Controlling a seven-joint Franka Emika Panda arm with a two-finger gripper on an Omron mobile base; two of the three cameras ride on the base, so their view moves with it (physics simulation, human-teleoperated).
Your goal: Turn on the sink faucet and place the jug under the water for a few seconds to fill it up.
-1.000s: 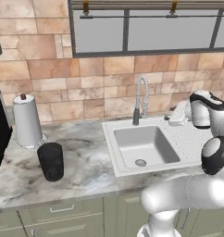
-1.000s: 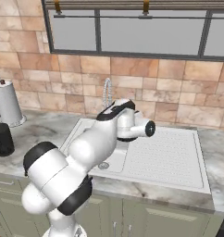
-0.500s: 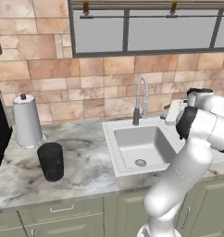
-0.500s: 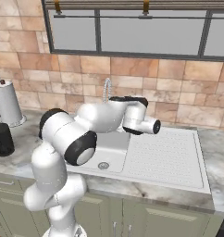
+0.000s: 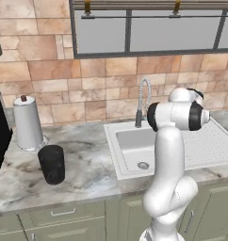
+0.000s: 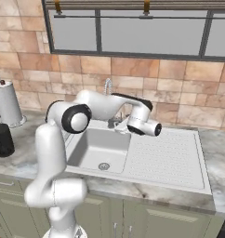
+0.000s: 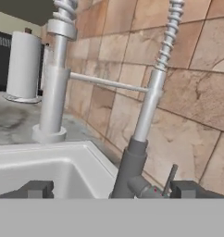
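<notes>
Your gripper (image 7: 109, 189), jaws spread wide and empty, sits just beside dark base of sink faucet (image 7: 146, 106), small lever close by right fingertip. Sink (image 5: 134, 146) dry below. Jug (image 5: 52, 164) stands upright on marble worktop (image 5: 83, 174), well apart, near paper towel roll (image 5: 27, 122).

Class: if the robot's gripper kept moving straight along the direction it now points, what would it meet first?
Most likely the sink faucet: its dark base and small lever stand just ahead between the open gripper's fingertips. The tiled wall lies behind; depth is unclear.
</notes>
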